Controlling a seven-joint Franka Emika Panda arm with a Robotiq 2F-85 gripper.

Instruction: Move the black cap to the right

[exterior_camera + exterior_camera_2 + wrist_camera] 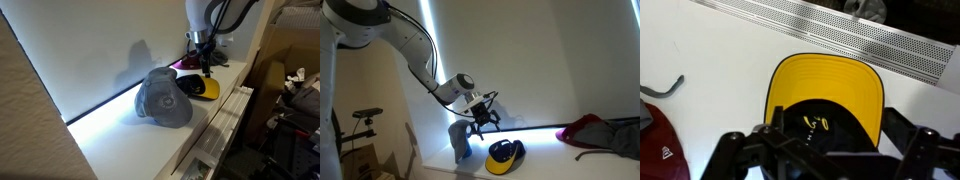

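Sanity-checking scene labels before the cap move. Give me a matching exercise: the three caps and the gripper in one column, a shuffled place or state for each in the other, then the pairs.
Things:
A. black-crowned baseball cap with yellow brim
B. large grey-blue fabric cap
C. dark cap with magenta brim
D. black Robotiq gripper

Places or states:
1. largest of the three caps, beside the yellow-brimmed one
2. jaws open, holding nothing, hanging in the air
3. right under the jaws, centre of the wrist view
4. furthest back, partly hidden behind the gripper

Pairs: A-3, B-1, C-4, D-2.
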